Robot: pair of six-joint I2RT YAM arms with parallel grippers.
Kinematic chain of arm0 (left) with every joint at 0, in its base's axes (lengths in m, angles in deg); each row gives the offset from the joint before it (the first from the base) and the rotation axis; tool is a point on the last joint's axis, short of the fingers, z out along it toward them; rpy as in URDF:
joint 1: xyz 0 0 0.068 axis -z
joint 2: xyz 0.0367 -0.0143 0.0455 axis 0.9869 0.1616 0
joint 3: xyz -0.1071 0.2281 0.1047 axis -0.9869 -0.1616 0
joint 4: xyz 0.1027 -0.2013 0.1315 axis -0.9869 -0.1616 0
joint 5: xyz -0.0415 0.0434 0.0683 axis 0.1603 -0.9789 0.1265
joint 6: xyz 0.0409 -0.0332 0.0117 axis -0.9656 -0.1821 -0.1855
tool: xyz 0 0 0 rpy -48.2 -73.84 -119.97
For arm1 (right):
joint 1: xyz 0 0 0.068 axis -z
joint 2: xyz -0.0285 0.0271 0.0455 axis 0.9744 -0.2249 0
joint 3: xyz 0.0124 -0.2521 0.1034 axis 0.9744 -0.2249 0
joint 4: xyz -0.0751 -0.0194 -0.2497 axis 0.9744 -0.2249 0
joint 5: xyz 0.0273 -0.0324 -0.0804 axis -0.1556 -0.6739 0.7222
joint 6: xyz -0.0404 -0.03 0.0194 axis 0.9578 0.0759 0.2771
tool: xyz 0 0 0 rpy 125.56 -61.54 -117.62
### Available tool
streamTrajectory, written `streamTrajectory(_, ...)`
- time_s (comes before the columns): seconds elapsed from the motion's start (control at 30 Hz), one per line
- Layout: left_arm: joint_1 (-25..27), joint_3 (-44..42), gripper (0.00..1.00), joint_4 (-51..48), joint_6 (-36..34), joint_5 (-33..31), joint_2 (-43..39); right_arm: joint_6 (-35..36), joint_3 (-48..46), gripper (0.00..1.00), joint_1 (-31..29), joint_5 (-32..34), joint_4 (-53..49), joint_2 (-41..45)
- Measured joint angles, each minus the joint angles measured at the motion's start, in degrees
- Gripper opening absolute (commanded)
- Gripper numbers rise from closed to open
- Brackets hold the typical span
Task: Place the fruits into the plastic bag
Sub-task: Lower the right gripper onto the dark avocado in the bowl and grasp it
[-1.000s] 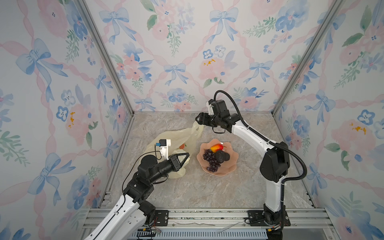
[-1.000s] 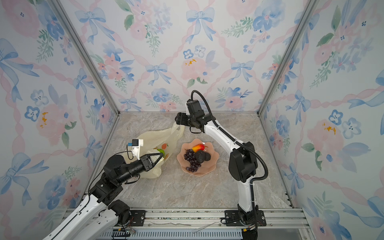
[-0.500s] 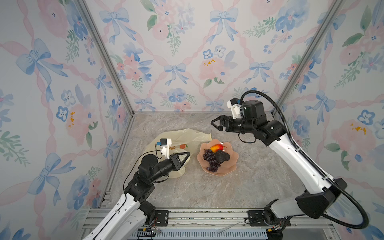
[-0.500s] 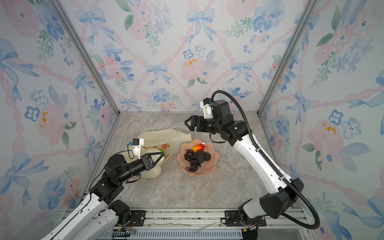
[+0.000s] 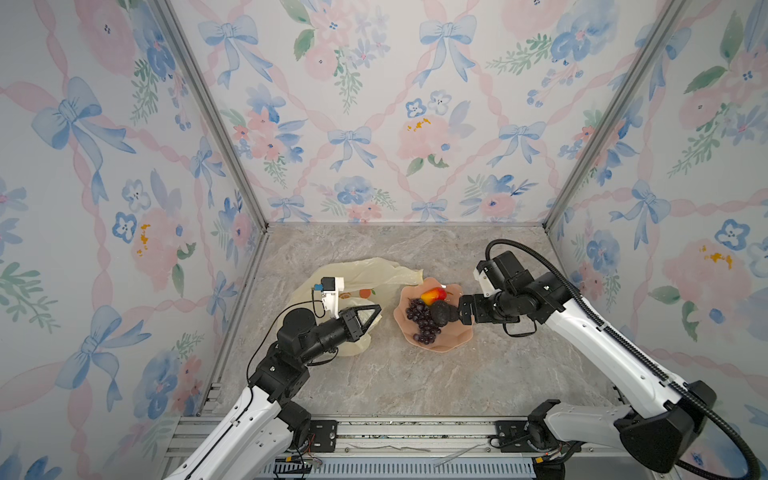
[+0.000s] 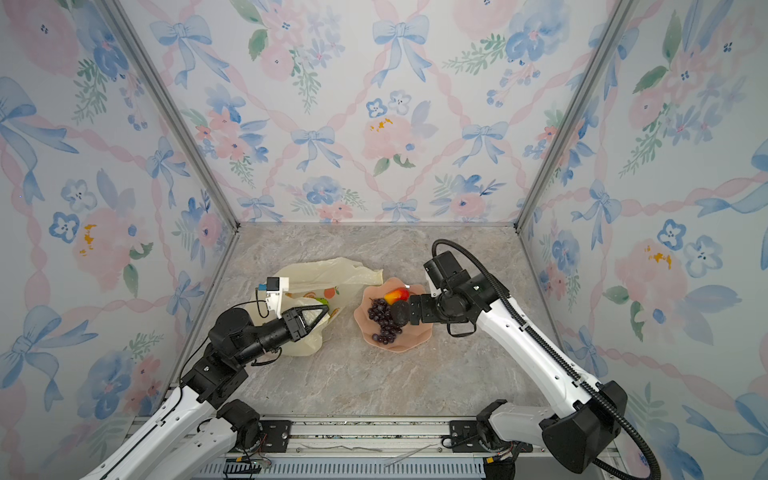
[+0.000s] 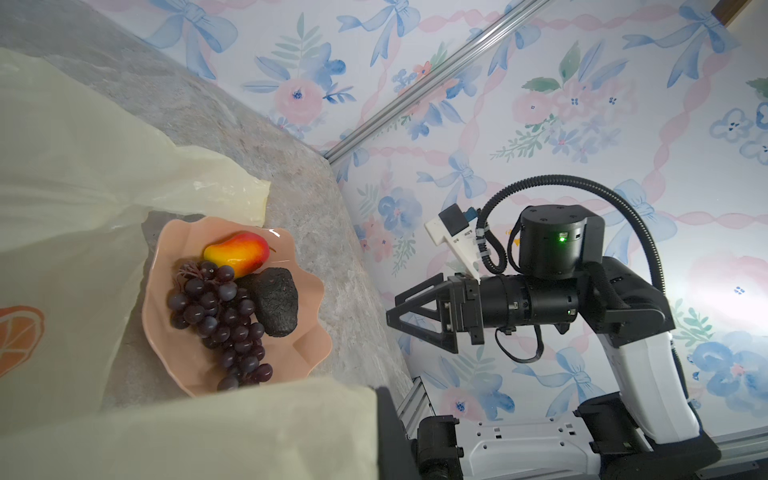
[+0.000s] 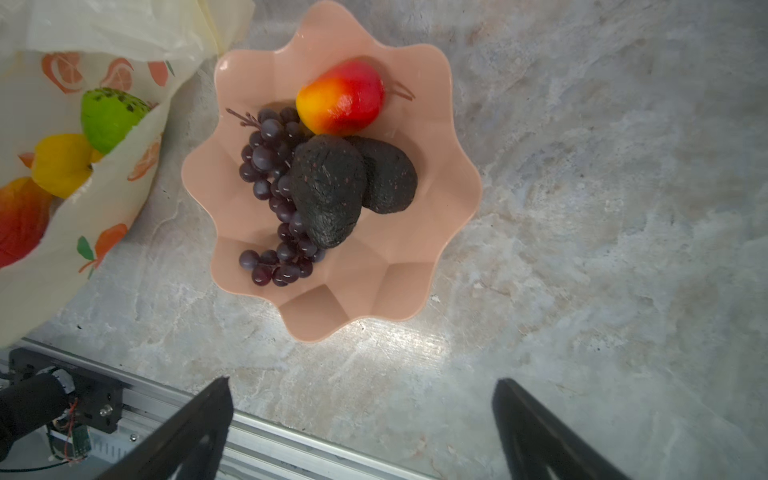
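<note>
Right hand (image 8: pixel 363 382): spread, newly swung from thin pale-yellow plastic bag (image 5: pixel 365 272) to wavy pink dish (image 8: pixel 374 291); next pick due. Left hand (image 5: pixel 375 309): pinching bag rim.

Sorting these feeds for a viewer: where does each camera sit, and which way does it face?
Top views: high over the front rail, facing down toward the back wall; left arm and right arm show.
Left wrist: on left arm, facing across the dish to the open right end effector; bag drapes its own finger.
Right wrist: on right arm, facing down at the dish; own fingers show.
Shared: dish and grapes in every view.
</note>
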Motion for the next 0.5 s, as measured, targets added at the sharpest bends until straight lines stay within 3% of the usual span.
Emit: streamTrajectory(0.5,0.0,-0.7,0.0,0.0,0.0,0.0,-0.3,-0.9,1.5,0.92,-2.2,0.5,8.4,-18.4)
